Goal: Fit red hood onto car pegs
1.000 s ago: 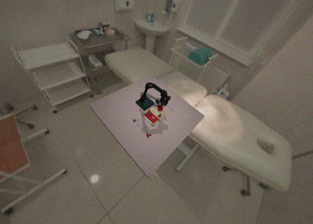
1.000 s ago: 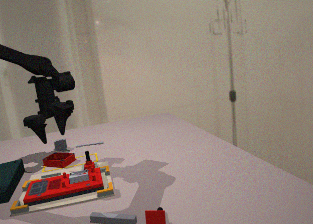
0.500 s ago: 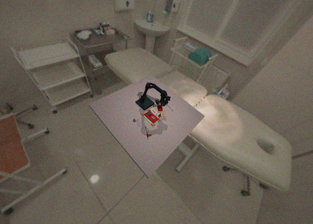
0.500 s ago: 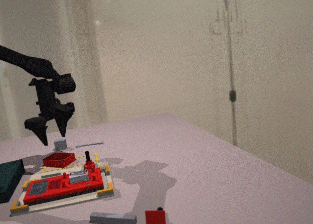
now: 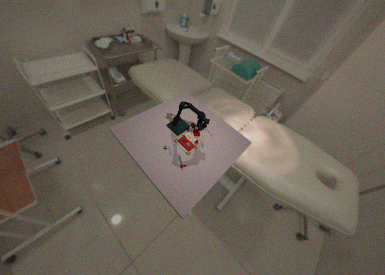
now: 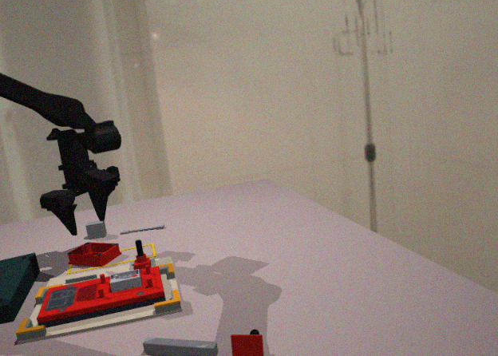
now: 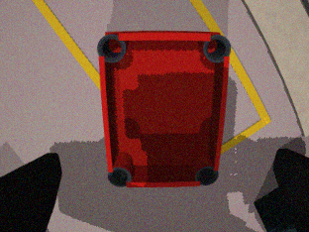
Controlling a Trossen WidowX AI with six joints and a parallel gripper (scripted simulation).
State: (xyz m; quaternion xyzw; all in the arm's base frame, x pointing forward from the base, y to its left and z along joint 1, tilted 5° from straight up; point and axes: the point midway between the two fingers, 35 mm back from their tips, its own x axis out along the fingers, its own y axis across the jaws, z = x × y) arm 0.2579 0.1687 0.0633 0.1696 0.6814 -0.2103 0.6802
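Note:
The red hood (image 6: 93, 253) (image 7: 164, 110) (image 5: 196, 132) lies on the table across one end of a yellow outline (image 6: 148, 247) (image 7: 61, 33), with a dark hole in each corner boss. My gripper (image 6: 86, 223) (image 7: 170, 164) (image 5: 200, 126) is open and empty, hanging straight above the hood with one finger to each side, clear of it. The red car chassis (image 6: 96, 294) (image 5: 186, 143) sits in its white jig (image 6: 100, 320) just in front of the hood, with the grey engine block (image 6: 125, 282) on its deck and short red pegs around it.
A small grey cube (image 6: 95, 229) and a thin grey bar (image 6: 141, 228) lie behind the hood. The arm's dark green base (image 6: 13, 278) (image 5: 178, 126) stands at the left. A grey block (image 6: 179, 346) and a red block (image 6: 246, 344) lie at the front edge.

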